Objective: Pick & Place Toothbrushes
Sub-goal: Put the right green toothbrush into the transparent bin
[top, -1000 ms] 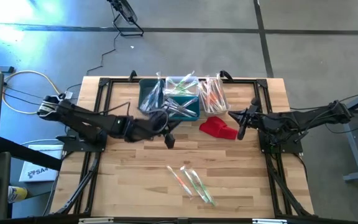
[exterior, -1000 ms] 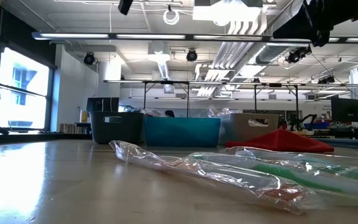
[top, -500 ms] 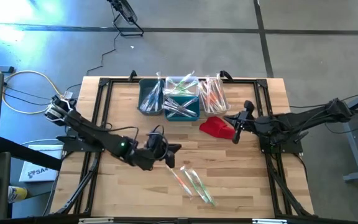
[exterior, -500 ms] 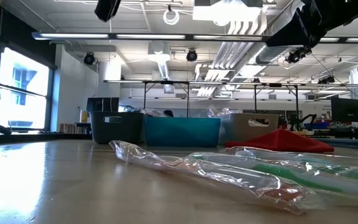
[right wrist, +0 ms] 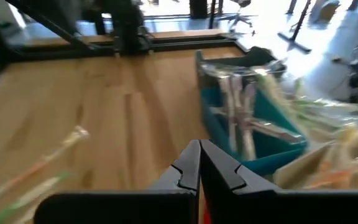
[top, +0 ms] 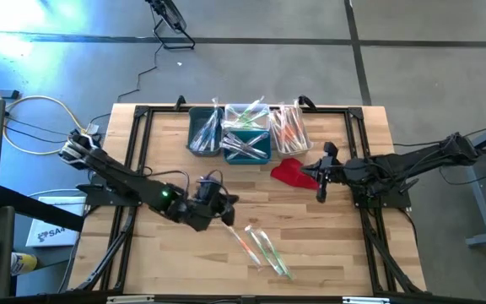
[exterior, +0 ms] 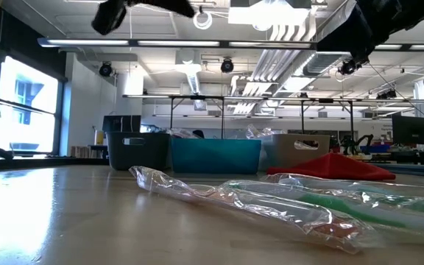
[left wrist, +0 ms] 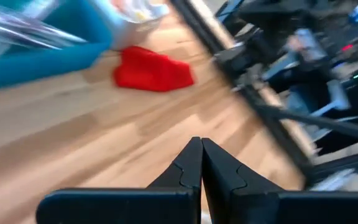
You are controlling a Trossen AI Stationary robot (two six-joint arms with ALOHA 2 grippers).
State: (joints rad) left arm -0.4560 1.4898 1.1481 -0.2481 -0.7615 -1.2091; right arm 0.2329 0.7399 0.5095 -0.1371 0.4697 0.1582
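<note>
Several toothbrushes (top: 260,247) in clear wrappers lie loose on the wooden table toward its near edge, filling the low view's foreground (exterior: 300,202). More stand in the grey bin (top: 205,133), teal bin (top: 247,137) and white bin (top: 288,127) at the far edge. My left gripper (top: 229,213) hovers shut and holding nothing just left of the loose toothbrushes, above the table (left wrist: 201,163). My right gripper (top: 317,174) hangs shut and holding nothing (right wrist: 199,165) over the right side of the red cloth (top: 292,171).
The red cloth (left wrist: 151,70) lies in front of the white bin. A black metal frame (top: 142,114) runs along the table's edges. Bare wood lies between the bins and the loose toothbrushes and at the near left.
My left gripper has swung from in front of the teal bin toward the table's near edge and down, rolling about its own line, and now stands beside the loose toothbrushes. It has stayed shut. The toothbrushes have not moved.
</note>
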